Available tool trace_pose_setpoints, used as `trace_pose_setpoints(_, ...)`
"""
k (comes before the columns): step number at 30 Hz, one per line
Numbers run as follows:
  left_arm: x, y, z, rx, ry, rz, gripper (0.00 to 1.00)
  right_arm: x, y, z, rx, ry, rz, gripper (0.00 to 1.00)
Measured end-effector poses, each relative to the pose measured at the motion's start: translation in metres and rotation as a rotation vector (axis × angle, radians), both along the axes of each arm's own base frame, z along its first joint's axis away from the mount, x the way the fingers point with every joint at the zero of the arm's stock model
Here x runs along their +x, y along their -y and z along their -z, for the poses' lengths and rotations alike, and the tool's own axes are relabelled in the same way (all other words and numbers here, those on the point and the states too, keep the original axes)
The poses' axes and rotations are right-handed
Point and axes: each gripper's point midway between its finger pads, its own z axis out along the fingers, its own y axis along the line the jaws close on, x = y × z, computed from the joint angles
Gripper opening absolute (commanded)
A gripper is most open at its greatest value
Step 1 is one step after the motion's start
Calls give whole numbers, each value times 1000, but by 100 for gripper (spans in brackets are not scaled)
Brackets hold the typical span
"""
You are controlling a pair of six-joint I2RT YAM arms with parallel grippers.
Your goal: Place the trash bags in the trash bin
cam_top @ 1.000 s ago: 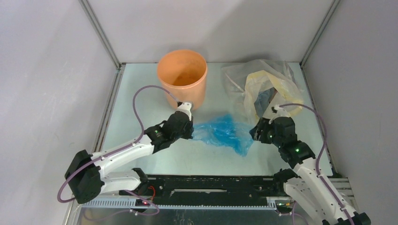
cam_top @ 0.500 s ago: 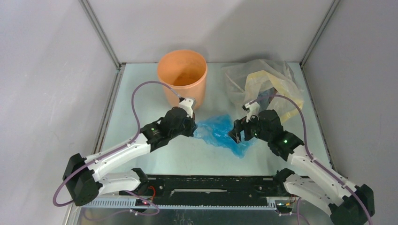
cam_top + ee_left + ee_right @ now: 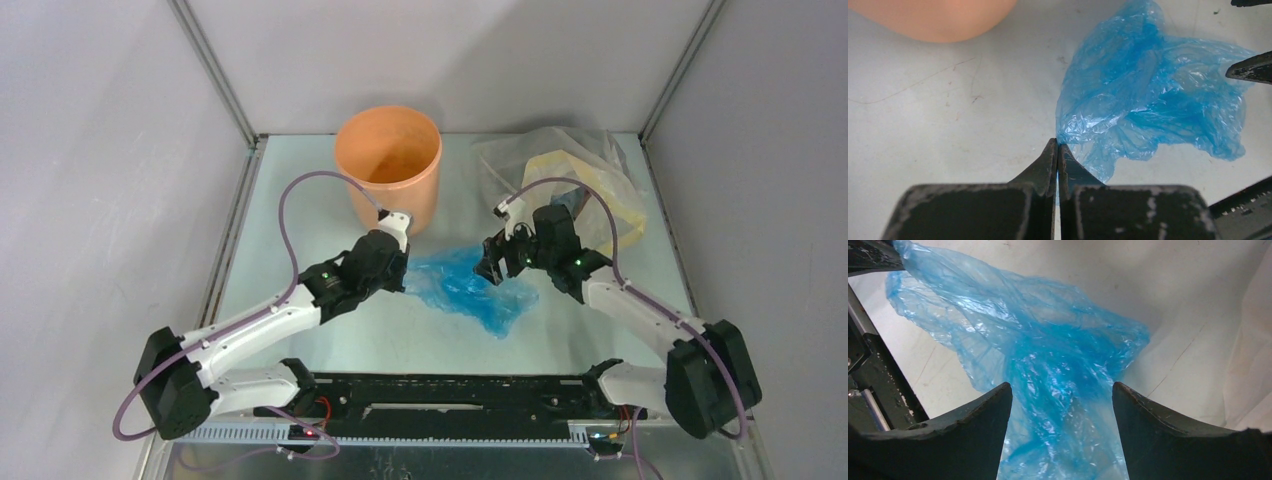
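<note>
Left gripper (image 3: 1057, 146) is closed, its fingertips pressed together on the left edge of the bag (image 3: 1148, 100). On my left wrist feed the blue film runs right up to the tips, and I read it as pinched there. Right gripper (image 3: 1062, 402) stands open, one finger on either side of the bag's right part, with crumpled film filling the gap between them. I cannot tell from my feeds whether either pad touches it.

The bag is outside the bin (image 3: 410, 205), lying crumpled on the table (image 3: 300, 220) just in front of it and a little to its right, towards the arm bases. Its nearest edge is close to the bin's foot but apart from it. The bin stands upright, mouth open upwards.

From overhead, I see the left gripper in front of the bin, near its wall, while the right one is in front of the bin and off to its right, across the bag. A clear bag (image 3: 575, 165) lies further right of the bin, about level with it, rumpled, with something yellowish showing through.
</note>
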Motion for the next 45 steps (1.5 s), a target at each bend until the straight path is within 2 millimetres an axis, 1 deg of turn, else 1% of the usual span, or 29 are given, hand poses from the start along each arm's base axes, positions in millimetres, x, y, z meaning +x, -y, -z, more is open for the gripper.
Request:
trace_pose_setpoints(3,3,-4,2,21,11,-22,0,7,-1,6,-4,-10,-34,72)
trace_pose_setpoints(7,7,-8,2,46,26,-33,0,12,-17,11,5,-15,-132,72)
trace_pose_setpoints(13,9,-10,4,51,42,-38,0,11,-31,27,-6,-14,-226,68)
trace_pose_setpoints(20,10,-10,5,57,52,-31,0,22,-45,29,-27,22,-273,66)
trace_pose_setpoints(23,11,-9,2,45,63,-31,0,27,-50,31,-37,39,-293,63)
trace_pose_setpoints(24,11,-9,0,42,67,-31,0,28,-52,31,-40,42,-297,60)
trace_pose_setpoints(27,11,-9,-4,29,79,-33,0,31,-56,37,-48,41,-310,41)
trace_pose_setpoints(28,11,-9,-5,26,82,-34,0,31,-56,39,-50,38,-313,33)
trace_pose_setpoints(31,12,-9,-7,23,85,-35,0,28,-58,41,-48,28,-323,3)
trace_pose_setpoints(32,12,-9,-7,23,85,-35,0,27,-58,39,-45,28,-326,0)
trace_pose_setpoints(33,12,-9,-7,23,85,-35,0,25,-58,38,-44,23,-326,0)
trace_pose_setpoints(35,11,-9,-7,22,87,-35,0,20,-57,31,-37,15,-327,0)
trace_pose_setpoints(37,11,-10,-8,20,90,-37,0,16,-56,18,-23,27,-319,0)
trace_pose_setpoints(43,11,-13,-14,15,102,-48,0,12,-43,-55,35,173,-233,0)
trace_pose_setpoints(45,11,-16,-19,18,107,-58,1,11,-37,-74,48,210,-192,0)
